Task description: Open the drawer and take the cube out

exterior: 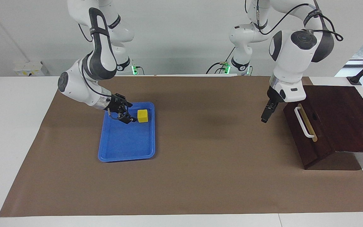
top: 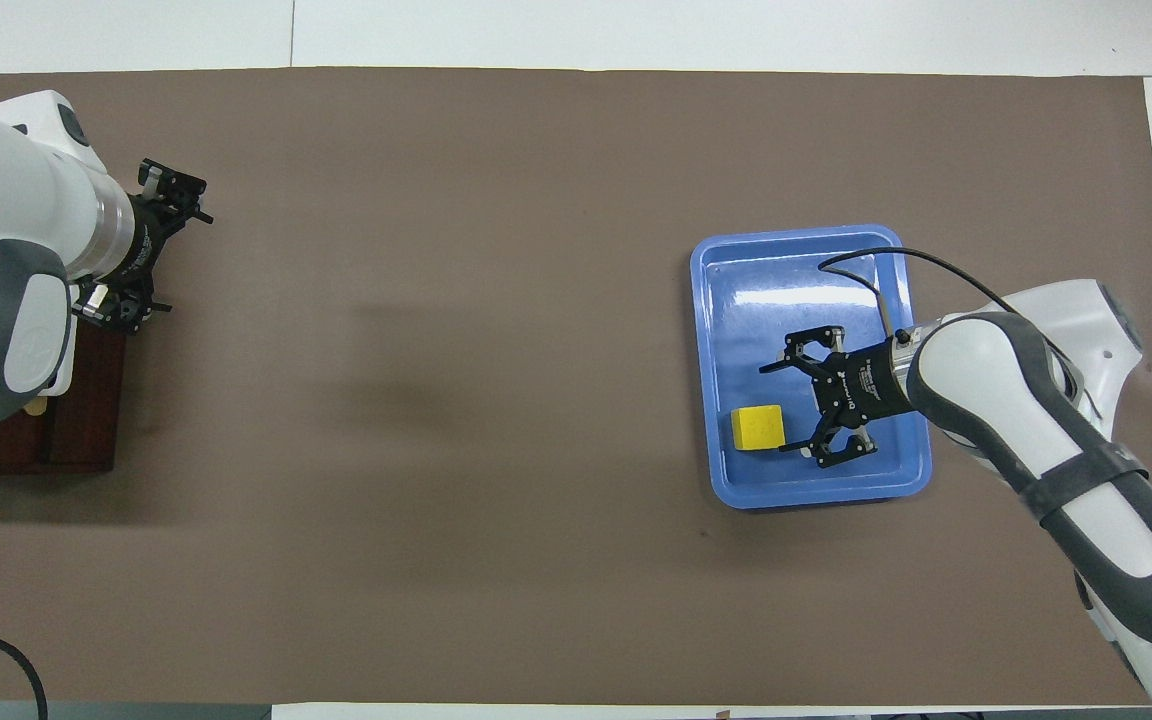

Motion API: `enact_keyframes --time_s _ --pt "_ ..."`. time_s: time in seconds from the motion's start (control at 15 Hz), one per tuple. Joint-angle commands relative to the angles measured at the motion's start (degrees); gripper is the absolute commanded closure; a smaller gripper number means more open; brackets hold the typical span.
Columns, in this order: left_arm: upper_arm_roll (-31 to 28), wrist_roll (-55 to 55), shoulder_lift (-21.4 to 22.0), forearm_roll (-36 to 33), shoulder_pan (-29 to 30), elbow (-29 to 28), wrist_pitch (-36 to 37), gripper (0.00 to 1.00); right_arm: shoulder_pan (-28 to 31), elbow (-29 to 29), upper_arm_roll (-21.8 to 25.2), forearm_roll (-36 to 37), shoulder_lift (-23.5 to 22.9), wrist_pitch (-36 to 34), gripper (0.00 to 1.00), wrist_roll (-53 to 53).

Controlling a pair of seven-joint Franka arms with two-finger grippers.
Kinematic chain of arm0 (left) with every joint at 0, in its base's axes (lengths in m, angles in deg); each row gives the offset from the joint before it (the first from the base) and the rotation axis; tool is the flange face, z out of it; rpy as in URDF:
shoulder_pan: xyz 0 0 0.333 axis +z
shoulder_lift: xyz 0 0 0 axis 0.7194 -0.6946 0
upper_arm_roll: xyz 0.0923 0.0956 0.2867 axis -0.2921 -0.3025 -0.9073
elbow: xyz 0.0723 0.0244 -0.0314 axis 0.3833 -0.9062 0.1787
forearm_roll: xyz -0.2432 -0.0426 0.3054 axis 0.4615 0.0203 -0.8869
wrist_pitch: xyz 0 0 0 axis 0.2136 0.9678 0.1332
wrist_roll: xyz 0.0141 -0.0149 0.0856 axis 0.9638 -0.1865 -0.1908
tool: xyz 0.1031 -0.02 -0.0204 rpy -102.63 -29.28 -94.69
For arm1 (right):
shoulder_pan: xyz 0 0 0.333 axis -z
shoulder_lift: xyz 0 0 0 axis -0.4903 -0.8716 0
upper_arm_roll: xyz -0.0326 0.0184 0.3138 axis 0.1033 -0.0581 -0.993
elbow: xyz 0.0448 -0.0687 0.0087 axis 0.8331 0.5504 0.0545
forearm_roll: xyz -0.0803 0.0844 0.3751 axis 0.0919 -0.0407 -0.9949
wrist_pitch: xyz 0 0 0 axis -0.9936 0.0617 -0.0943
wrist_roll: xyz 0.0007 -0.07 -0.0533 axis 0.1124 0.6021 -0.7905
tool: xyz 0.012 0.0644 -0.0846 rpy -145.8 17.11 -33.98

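Note:
The yellow cube [exterior: 142, 115] sits in the blue tray [exterior: 124, 142], at the tray's end nearer the robots; it also shows in the overhead view [top: 758, 427]. My right gripper [exterior: 131, 113] is open and empty, hanging low over the tray beside the cube without touching it [top: 778, 408]. The drawer [exterior: 309, 138] is shut in the dark wooden box [exterior: 342, 116], and its white bar handle [exterior: 304, 122] is free. My left gripper [exterior: 265, 117] is open, raised over the mat beside the drawer front [top: 186, 262].
A brown mat [exterior: 206, 164] covers the table between the tray and the box. In the overhead view the left arm hides most of the box [top: 26, 445]. The tray's bare floor [top: 796, 290] lies farther from the robots than the cube.

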Motion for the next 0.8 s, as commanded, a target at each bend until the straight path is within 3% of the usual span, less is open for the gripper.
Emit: enact_keyframes --time_s 0.0,0.33,0.74 --pt "-0.6 13.7 3.2 2.4 -0.2 -0.1 4.3 0.00 1.3 -6.9 -0.2 7.8 -0.8 -3.1 0.00 -9.2" --pt "-1.6 30.9 8.3 2.5 0.8 -0.6 10.1 0.00 3.9 -17.8 -0.3 20.7 -0.8 -14.7 0.00 -33.0" --pt "-2.8 43.6 10.8 2.5 6.6 -0.6 14.1 0.00 3.2 -22.7 -0.1 29.7 4.1 -21.7 0.00 -52.3"
